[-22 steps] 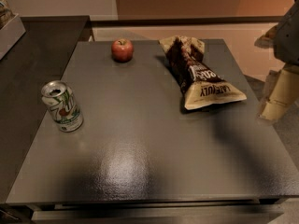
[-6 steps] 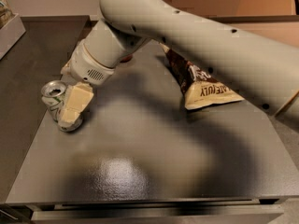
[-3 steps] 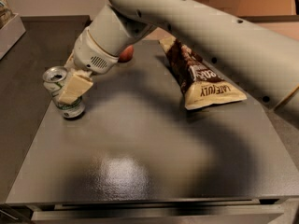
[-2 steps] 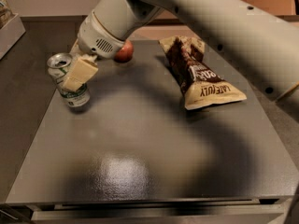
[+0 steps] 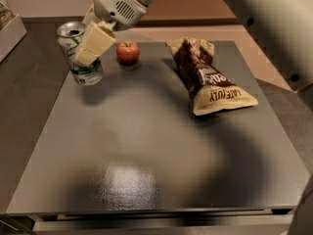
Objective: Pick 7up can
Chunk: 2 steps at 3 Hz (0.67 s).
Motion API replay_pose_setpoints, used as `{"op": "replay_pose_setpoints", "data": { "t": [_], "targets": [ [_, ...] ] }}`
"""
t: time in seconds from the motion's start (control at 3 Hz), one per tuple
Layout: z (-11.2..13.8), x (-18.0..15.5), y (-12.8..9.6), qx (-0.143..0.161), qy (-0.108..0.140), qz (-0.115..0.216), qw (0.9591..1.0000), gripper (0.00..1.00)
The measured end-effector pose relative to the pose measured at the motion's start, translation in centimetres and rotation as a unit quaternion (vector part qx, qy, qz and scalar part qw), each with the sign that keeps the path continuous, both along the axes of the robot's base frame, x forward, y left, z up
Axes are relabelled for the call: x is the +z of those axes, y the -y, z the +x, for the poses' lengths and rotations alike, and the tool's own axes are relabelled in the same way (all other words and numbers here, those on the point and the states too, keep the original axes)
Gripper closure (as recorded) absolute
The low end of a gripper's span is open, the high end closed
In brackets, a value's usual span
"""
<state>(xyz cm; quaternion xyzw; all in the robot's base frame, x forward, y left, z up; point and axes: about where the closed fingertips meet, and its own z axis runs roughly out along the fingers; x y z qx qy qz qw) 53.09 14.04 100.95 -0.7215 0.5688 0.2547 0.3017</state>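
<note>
The 7up can (image 5: 82, 58), white and silver with green lettering and a silver top, hangs tilted above the far left part of the dark table (image 5: 146, 146). My gripper (image 5: 88, 48) is shut on the can, with a cream finger (image 5: 95, 43) pressed across its front. The can's base is off the table surface. The white arm reaches in from the top right.
A red apple (image 5: 127, 52) sits just right of the can at the far edge. A brown-and-cream snack bag (image 5: 205, 75) lies at the right. A white box corner (image 5: 7, 26) shows at the far left edge.
The gripper closed on the can and lifted it up and away from the table's left side. The apple and snack bag have not moved.
</note>
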Motion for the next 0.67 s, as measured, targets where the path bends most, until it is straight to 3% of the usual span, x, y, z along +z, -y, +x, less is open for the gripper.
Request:
{"op": "replay_pose_setpoints", "data": {
  "t": [0.33, 0.67],
  "targets": [
    [-0.01, 4.12, 1.67, 0.009, 0.028, 0.022, 0.9993, 1.0],
    [-0.01, 4.11, 1.67, 0.009, 0.028, 0.022, 0.9993, 1.0]
  ]
}}
